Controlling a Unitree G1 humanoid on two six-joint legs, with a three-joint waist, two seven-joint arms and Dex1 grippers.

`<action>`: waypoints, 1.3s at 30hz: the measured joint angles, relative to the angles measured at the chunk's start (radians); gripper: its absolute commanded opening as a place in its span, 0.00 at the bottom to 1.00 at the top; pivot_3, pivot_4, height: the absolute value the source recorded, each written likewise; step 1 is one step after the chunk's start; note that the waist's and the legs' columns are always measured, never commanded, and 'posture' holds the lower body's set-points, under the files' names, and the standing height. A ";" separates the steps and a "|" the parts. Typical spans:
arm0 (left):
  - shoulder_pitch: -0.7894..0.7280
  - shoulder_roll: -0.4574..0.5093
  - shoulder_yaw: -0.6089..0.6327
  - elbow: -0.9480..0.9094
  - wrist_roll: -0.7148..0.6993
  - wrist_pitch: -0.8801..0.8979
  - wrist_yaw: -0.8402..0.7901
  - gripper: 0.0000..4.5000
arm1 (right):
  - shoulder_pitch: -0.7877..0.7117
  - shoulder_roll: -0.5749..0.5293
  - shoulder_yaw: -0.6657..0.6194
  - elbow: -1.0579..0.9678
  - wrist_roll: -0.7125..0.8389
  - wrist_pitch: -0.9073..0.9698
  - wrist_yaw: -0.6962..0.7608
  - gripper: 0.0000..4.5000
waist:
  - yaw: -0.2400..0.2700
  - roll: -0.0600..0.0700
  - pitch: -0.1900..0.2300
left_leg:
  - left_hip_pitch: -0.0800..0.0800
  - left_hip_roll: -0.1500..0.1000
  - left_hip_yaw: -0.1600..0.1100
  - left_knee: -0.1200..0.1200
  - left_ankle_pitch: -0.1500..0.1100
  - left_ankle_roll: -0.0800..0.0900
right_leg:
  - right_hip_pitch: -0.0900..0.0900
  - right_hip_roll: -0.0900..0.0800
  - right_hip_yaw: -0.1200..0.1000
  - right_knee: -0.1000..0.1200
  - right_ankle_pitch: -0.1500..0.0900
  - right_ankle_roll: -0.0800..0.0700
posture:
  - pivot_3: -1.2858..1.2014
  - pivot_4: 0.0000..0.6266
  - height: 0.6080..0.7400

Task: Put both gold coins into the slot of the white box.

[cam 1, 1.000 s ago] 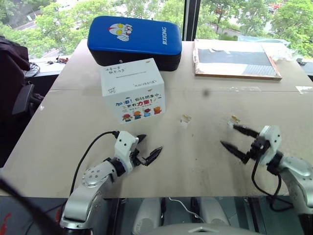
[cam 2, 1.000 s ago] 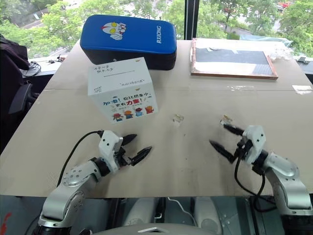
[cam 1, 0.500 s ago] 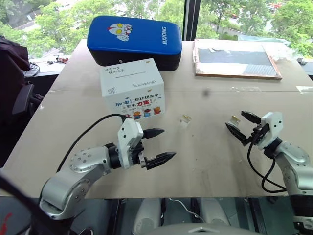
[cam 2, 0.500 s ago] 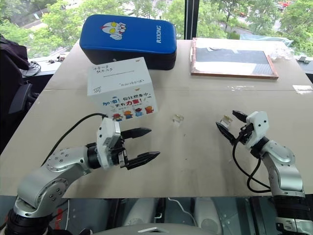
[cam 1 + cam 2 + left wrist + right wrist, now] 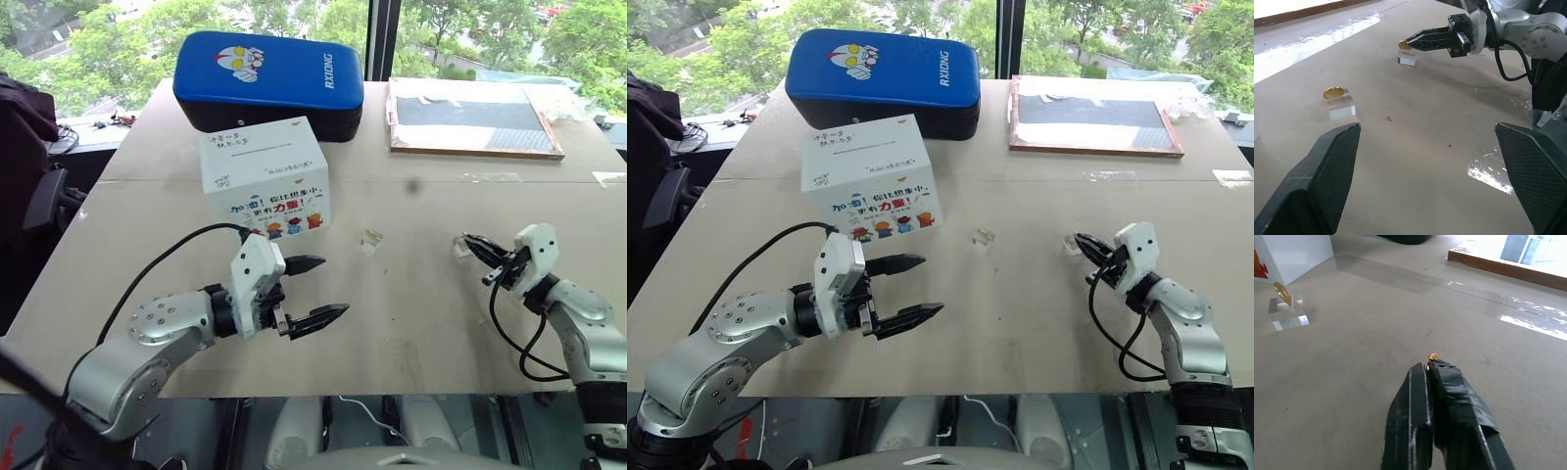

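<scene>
The right gripper (image 5: 1428, 363) has snapped its jaws together on one gold coin (image 5: 1433, 357) at its clear holder (image 5: 1407, 57); lifting comes next. The left gripper (image 5: 313, 292), jaws apart, has risen near the white box (image 5: 265, 179). The other coin (image 5: 1333, 92) sits on its holder mid-counter (image 5: 411, 323).

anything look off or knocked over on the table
Nothing stands out. The white box stands upright, one gold coin rests on its clear holder, and the right gripper is shut on the other coin.
</scene>
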 measured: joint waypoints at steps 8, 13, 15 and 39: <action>-0.001 -0.005 -0.011 -0.004 -0.001 0.000 0.016 1.00 | -0.008 0.003 -0.001 0.012 -0.012 -0.008 -0.007 0.01 | 0.000 0.000 0.000 | 0.000 0.000 0.000 0.000 0.000 0.000 | 0.000 0.000 0.001 0.000 0.000 0.000 | 0.52 0.24 1.00; -0.029 -0.057 0.005 -0.003 -0.043 -0.002 0.042 1.00 | -0.001 0.022 -0.005 -0.017 0.031 0.017 -0.007 0.01 | 0.001 0.000 0.000 | 0.000 0.000 0.000 0.000 0.000 0.000 | 0.000 0.000 0.001 0.000 0.000 0.000 | 0.52 0.24 1.00; -0.036 -0.085 0.011 0.004 -0.065 -0.003 0.055 1.00 | 0.001 0.033 -0.013 -0.035 0.058 0.029 -0.008 0.01 | 0.000 0.000 0.000 | 0.000 0.000 0.000 0.000 0.000 0.000 | 0.000 0.000 0.001 0.000 0.000 0.001 | 0.52 0.24 1.00; -0.043 -0.153 0.003 0.057 -0.136 -0.010 0.121 1.00 | -0.015 0.017 0.014 -0.130 0.021 0.127 -0.069 0.75 | -0.002 0.000 0.000 | 0.000 0.000 0.001 0.000 0.000 0.000 | 0.000 0.002 0.000 0.000 0.000 0.001 | 0.52 0.24 1.00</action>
